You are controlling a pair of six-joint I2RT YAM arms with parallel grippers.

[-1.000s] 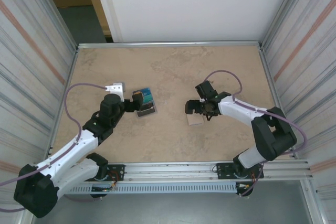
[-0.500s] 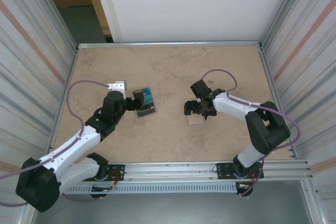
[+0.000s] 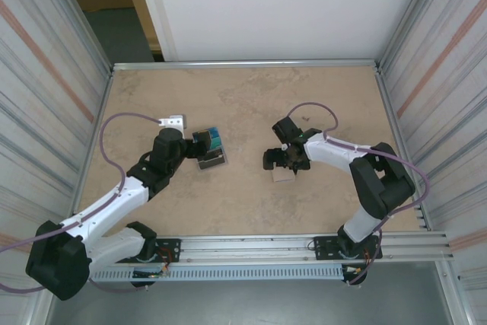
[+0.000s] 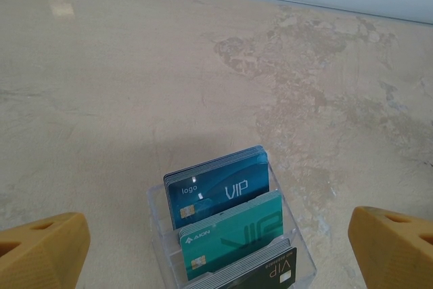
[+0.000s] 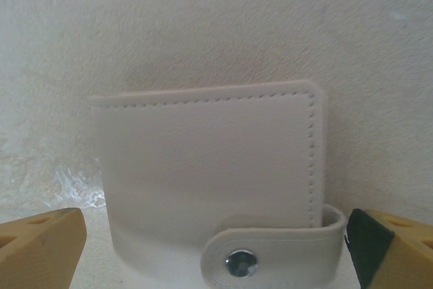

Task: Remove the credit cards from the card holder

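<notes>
The card holder (image 5: 203,160), a small beige wallet, lies folded on the table with its snap tab (image 5: 241,262) fastened, so the credit cards are hidden. My right gripper (image 5: 216,252) stands open around it, one fingertip off each side, touching nothing. From above, the card holder (image 3: 284,176) pokes out just below the right gripper (image 3: 283,160). My left gripper (image 4: 220,248) is open too, held well above a clear rack (image 4: 160,218) of upright blue, teal and dark VIP cards. In the top view that left gripper (image 3: 198,146) sits at the rack (image 3: 212,151).
Bare beige tabletop (image 3: 251,97) stretches behind and between the two arms. Metal rails (image 3: 243,64) edge the table, and corrugated walls close in on both sides. Purple cables (image 3: 114,123) loop off each arm.
The right gripper has shifted slightly left over the card holder, its elbow folding in. The left arm has nudged forward at the rack. Both grippers stay open.
</notes>
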